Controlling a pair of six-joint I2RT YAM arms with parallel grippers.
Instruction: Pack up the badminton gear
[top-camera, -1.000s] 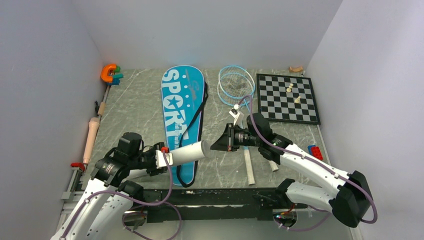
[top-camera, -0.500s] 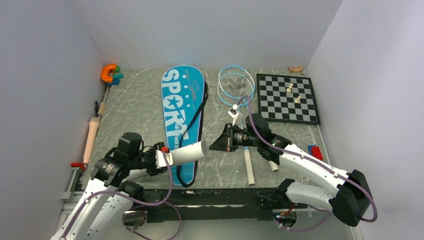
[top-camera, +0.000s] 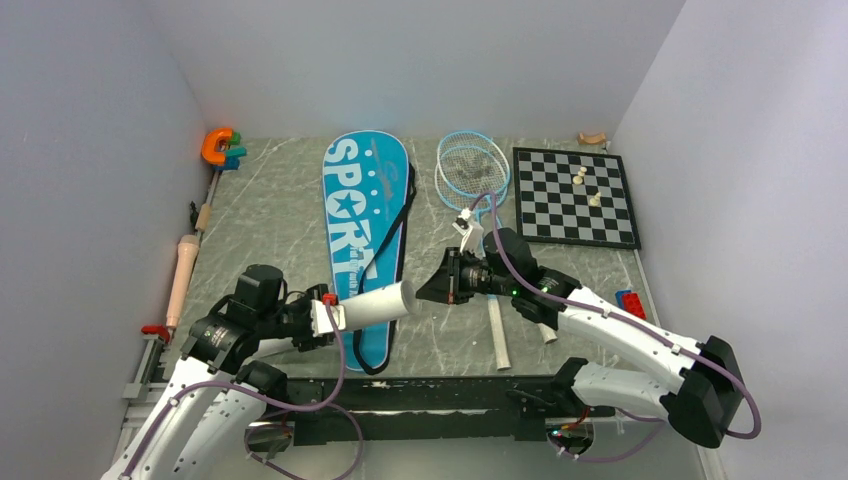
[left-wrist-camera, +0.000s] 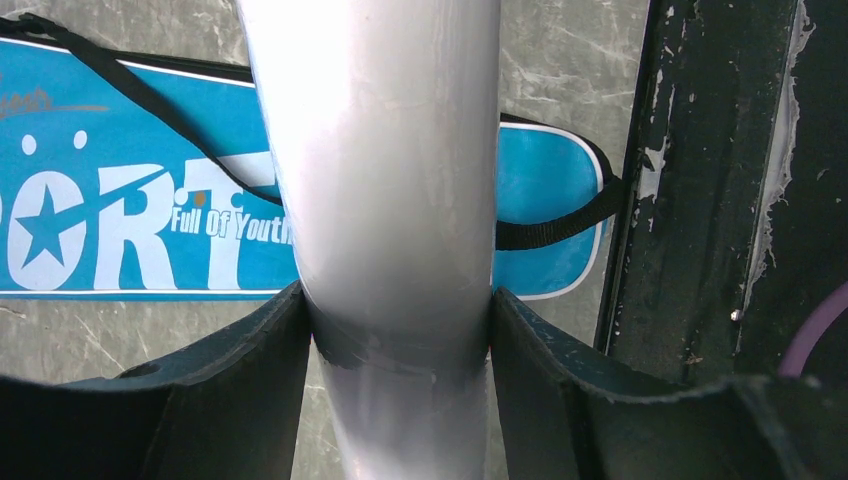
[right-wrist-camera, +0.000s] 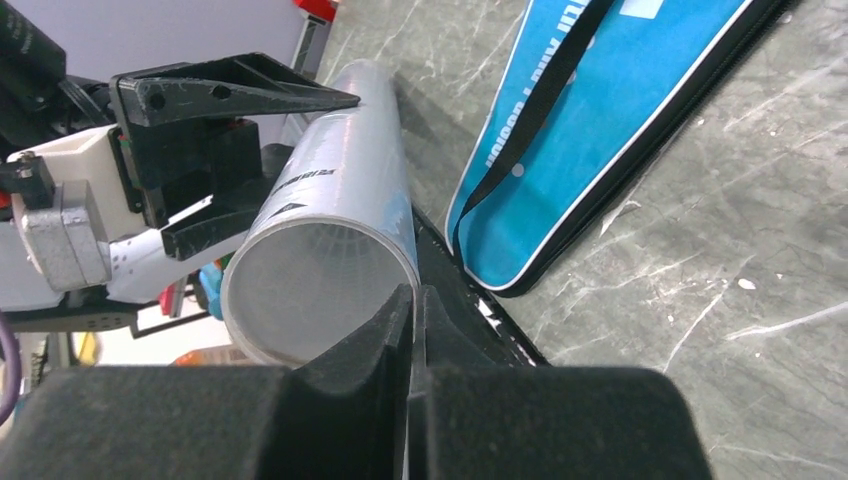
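While the overhead view takes in the whole table (top-camera: 270, 220), it shows the bag (top-camera: 365, 215) lying flat, its wide end far from the arms. The tube (top-camera: 378, 302) hangs tilted above the bag's narrow near end, its open mouth pointing off the bag's right edge. The left hand (top-camera: 333, 316) grasps the tube around its middle, over the bag's left edge. The right hand (top-camera: 438, 286) hovers just right of the bag, tips aimed at the tube's mouth and near it. The rackets (top-camera: 472, 168) lie stacked right of the bag's wide end, the chessboard (top-camera: 575, 197) lies further right, and the clamp (top-camera: 218, 146) sits well left of the bag.

From the left wrist, the grip is plain: both dark fingers (left-wrist-camera: 250, 380) press the tube's sides. Under it the bag's small print "Full Of Youth" can be read, which the overhead view does not resolve, and the black strap (left-wrist-camera: 560, 215) loops round the bag's narrow end.

Only the right wrist looks into the tube's mouth. A pale ribbed surface shows inside; whether it is lining or contents I cannot tell. The right hand is clenched, with nothing visible between its fingers. Its tips sit at the mouth's lower rim, and contact cannot be judged. The bag lies beyond the tube.
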